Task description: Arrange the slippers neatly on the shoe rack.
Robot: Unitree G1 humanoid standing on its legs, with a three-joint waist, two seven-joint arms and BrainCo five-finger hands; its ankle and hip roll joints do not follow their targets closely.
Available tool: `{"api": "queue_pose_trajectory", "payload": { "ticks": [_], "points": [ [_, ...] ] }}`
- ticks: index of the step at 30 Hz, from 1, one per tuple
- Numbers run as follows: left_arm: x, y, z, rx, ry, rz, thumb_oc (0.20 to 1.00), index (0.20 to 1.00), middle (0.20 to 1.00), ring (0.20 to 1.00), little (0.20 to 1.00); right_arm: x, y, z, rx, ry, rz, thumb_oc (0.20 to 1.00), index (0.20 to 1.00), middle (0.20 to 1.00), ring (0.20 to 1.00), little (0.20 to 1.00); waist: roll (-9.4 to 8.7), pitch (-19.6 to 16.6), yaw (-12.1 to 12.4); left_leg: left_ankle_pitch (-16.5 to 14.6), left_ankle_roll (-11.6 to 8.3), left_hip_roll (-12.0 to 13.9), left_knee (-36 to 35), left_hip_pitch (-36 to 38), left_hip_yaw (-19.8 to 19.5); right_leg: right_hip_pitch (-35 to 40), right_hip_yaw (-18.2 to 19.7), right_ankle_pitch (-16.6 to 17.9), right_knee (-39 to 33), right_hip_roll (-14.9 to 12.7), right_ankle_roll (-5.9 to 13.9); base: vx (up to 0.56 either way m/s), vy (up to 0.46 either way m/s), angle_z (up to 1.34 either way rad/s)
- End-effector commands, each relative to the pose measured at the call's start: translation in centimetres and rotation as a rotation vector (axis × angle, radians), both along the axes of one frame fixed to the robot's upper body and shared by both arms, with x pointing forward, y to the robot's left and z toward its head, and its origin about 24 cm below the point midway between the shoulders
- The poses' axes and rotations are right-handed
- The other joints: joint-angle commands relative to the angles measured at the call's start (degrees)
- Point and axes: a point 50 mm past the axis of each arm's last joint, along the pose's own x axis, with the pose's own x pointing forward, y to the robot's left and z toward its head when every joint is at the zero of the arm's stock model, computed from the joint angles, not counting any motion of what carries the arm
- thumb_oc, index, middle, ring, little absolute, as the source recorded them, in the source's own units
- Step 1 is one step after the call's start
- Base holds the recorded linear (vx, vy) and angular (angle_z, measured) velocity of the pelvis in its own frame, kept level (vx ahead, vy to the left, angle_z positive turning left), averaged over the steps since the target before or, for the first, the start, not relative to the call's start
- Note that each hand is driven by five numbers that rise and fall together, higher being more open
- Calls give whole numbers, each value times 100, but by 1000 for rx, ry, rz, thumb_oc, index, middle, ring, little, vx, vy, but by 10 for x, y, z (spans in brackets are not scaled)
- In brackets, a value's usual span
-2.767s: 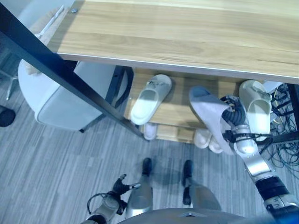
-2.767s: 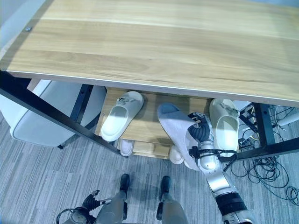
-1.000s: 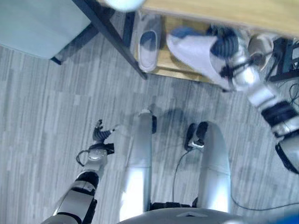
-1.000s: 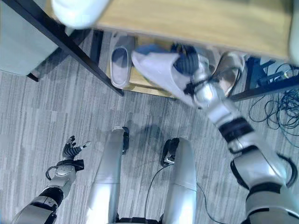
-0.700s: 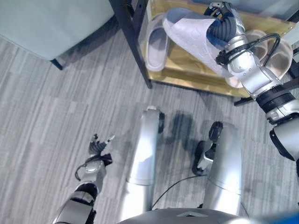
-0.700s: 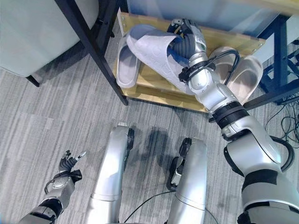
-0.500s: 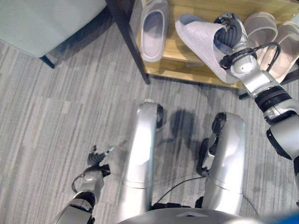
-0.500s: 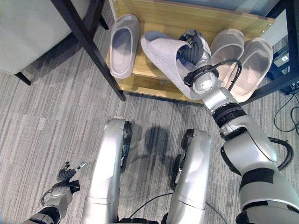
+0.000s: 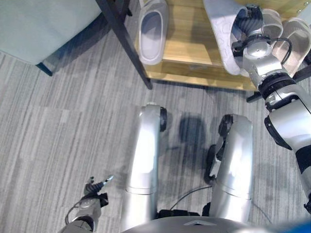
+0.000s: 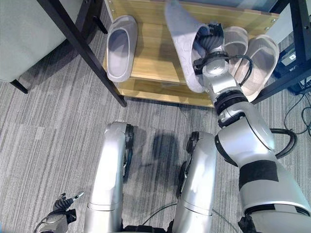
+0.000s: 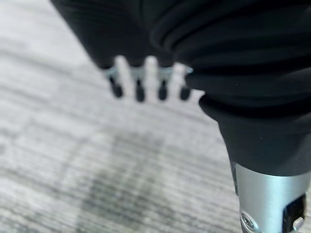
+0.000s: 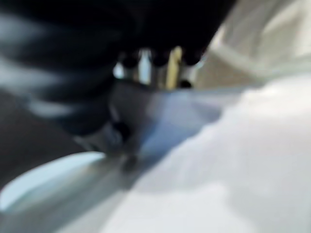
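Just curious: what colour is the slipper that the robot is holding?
The slipper in the right hand is pale lilac-grey with a textured sole; clearest in the right eye view.

right robot hand (image 10: 210, 41) | held slipper (image 10: 181, 43) turned from slanted to lengthwise over lower shelf (image 10: 148, 53)

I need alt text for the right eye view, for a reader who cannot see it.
The right robot hand holds a pale slipper tilted on edge over a low wooden shoe rack. One slipper lies flat to its left, two slippers to its right.
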Motion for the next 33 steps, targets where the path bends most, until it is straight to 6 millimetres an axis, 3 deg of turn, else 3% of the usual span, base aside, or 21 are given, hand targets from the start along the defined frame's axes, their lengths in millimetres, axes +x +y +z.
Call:
{"api": "queue_pose_trajectory", "payload": {
  "ticks": [1,6,14,16,30,33],
  "points": [
    [-4,3,0,13,20,-57,1000,1000,1000,1000,1000,-18,23,78,21,-261,106,200,200,200,200,200,113,223,267,-539,362,-96,-675,646,-104,581,477,683,-271,-54,-604,8,16,3],
    [-3,1,0,-1,30,-81,1000,1000,1000,1000,1000,-14,28,77,8,-211,80,200,200,200,200,200,93,223,335,-575,350,-103,-610,646,-120,634,496,716,-230,-73,-594,4,6,1],
    [7,-1,5,29,-16,-116,1000,1000,1000,1000,1000,-9,7,62,-38,-149,-43,200,200,200,200,200,139,223,462,-639,391,-136,-589,646,-117,741,457,752,-304,-143,-547,15,19,3],
    [4,-2,4,42,-3,-142,1000,1000,1000,1000,1000,-8,2,57,-9,-141,-71,1000,1000,1000,1000,1000,145,223,496,-661,399,-140,-563,646,-94,757,450,765,-298,-145,-541,20,34,6],
    [-14,-7,-9,46,144,-212,1000,1000,1000,1000,1000,-4,-9,40,63,-78,-147,1000,1000,1000,1000,1000,143,223,609,-679,431,-196,-484,646,-109,941,383,821,-377,-250,-499,1,15,0],
    [-28,-8,-15,34,206,-223,1000,1000,1000,1000,1000,-3,-13,36,133,-64,-144,1000,1000,1000,1000,1000,109,223,622,-718,397,-185,-414,646,-81,966,401,813,-288,-242,-529,0,0,0]
  ]
}}
